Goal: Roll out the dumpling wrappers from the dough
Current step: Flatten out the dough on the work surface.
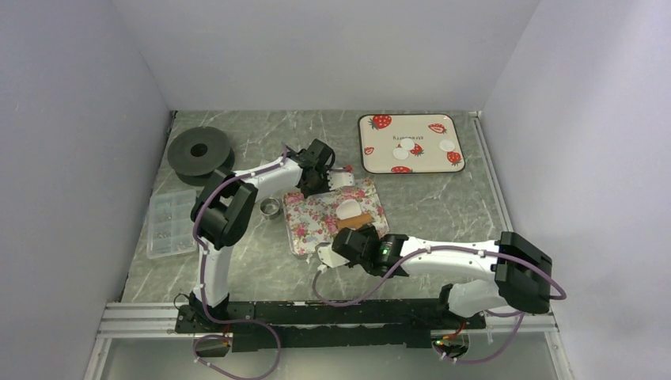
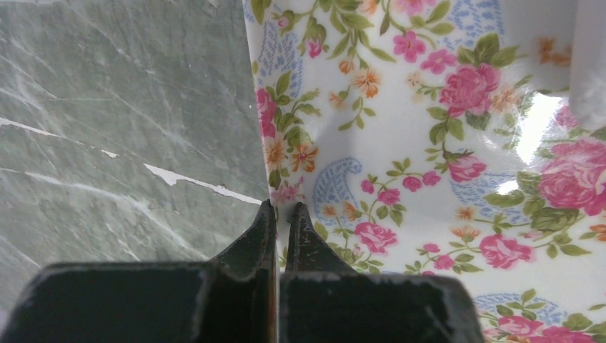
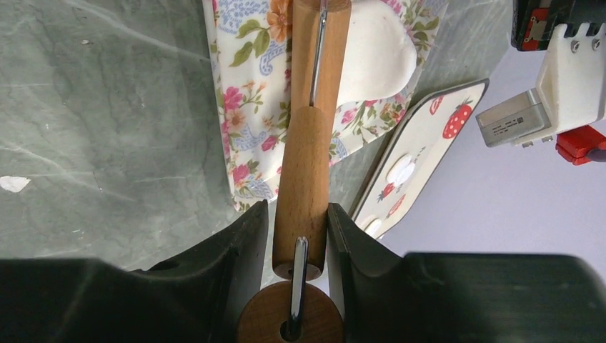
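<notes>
Overhead and wrist views, read left to right. The left fingers (image 2: 266, 229) are clenched together, their tips set at the far edge of the floral mat (image 2: 429, 143) where it meets the grey worktop (image 2: 107, 107). This seems meant to pin the mat, though the contact itself is hidden under the tips.

At the centre of the overhead frame the dough (image 3: 382, 50) lies on the mat as a flattened white slab with a rounded end toward the right of the right wrist frame. The tool covers its other side, so no long axis is given for it.

The right fingers (image 3: 250, 236) grip the wooden handle of the rolling pin (image 3: 304, 164) from both sides. The pin's long axis runs almost straight up that frame, leaning slightly right. It points away from the wrist, with its roller over the dough.

At upper right, finished dumpling wrappers (image 1: 447, 145) lie flat on the strawberry tray (image 1: 431, 161), well apart from the mat. Being round, they have no heading.

To roll well, the pin should be kept level and pressed evenly. Short strokes should be driven across its own axis, from the slab's middle outward. The mat should be held down so it does not creep with the roller, and thinning should stop before the dough tears.
</notes>
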{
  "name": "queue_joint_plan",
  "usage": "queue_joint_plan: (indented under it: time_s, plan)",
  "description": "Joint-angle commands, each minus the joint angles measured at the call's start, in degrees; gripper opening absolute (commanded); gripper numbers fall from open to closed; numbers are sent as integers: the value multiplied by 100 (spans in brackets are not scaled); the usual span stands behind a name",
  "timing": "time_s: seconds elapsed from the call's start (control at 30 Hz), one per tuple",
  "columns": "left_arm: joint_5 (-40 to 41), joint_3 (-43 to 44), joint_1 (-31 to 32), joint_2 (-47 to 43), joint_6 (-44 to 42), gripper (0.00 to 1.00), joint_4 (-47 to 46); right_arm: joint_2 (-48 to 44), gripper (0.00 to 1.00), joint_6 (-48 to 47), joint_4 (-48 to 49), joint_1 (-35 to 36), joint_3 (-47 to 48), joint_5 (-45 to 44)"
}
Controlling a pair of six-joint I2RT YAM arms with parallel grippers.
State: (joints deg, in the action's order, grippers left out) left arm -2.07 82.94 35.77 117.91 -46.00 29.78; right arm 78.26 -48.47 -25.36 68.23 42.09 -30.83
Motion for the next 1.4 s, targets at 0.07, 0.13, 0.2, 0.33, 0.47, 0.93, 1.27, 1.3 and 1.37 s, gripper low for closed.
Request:
queue_joint_plan:
  time_s: [0.07,0.13,0.2,0.33,0.47,0.93,1.27,1.3,1.37]
  plan:
    - [-502,-474,158,713,-148,0,746,-360,0,310,-1484,107,-422,1088]
    - [-510,-445,152,734,-139,0,765,-695,0,513,-1760,186,-291,1016]
    - [-532,-451,158,722,-129,0,766,-1027,0,726,-1838,174,41,1057]
    - [-707,-379,143,730,-38,0,889,-1320,0,1270,-1671,-193,994,1309]
    - [-928,-297,60,683,54,0,977,-1300,0,1832,-1921,-588,1808,1836]
    - [-1740,-84,-281,467,311,0,1275,-1021,0,4903,-3246,-2025,3835,3234]
    - [-1780,-6,-307,544,429,0,1289,-428,0,6125,-3711,-4040,3884,5837]
    - [-1792,-1,-310,548,438,0,1285,-329,0,6172,-3678,-4147,3844,5977]
    - [-1812,28,-308,570,457,0,1293,-30,0,6199,-3604,-4295,3840,6207]
